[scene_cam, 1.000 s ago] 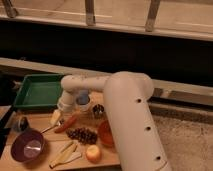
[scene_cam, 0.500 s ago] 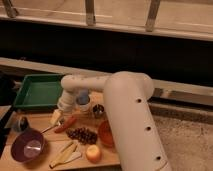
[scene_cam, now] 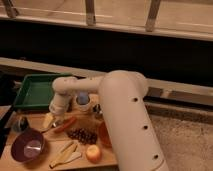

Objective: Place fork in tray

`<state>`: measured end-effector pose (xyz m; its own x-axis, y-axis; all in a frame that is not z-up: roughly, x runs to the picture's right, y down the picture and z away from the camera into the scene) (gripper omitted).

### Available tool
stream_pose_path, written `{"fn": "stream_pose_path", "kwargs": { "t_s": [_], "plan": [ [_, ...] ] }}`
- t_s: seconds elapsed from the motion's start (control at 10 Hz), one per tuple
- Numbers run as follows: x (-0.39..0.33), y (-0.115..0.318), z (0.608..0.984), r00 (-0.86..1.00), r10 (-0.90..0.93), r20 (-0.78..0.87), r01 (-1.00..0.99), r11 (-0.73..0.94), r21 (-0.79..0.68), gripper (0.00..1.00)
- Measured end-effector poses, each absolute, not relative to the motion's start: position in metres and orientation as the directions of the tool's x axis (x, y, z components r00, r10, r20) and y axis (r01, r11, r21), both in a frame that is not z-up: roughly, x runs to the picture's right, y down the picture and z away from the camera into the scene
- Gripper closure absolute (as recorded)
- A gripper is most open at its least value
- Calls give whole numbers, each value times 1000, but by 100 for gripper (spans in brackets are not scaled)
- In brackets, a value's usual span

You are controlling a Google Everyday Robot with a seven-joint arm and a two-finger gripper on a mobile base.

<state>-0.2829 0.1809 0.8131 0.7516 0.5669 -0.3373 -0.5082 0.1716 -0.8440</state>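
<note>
The green tray (scene_cam: 31,90) lies at the back left of the wooden board. My gripper (scene_cam: 57,116) hangs at the end of the white arm, just in front of the tray's near right corner and low over the board. Below it a thin silvery fork (scene_cam: 49,129) lies beside a red-orange vegetable (scene_cam: 66,125). The gripper's tip is hidden behind the wrist and a pale yellow piece (scene_cam: 48,120).
A purple bowl (scene_cam: 27,146) sits at the front left, with a dark cup (scene_cam: 20,123) behind it. Dark grapes (scene_cam: 83,135), an orange fruit (scene_cam: 93,153), yellow slices (scene_cam: 65,155) and a blue-lidded pot (scene_cam: 82,99) crowd the board. The arm's thick white body (scene_cam: 130,125) covers the right side.
</note>
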Motion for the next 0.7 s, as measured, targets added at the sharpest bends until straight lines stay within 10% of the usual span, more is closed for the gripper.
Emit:
{"fn": "stream_pose_path", "kwargs": {
  "t_s": [0.4,0.7],
  "plan": [
    [-282,182,822,756,554,-347,-512,171,-842,81],
    [-280,185,828,755,551,-356,-519,169,-838,82]
  ]
}}
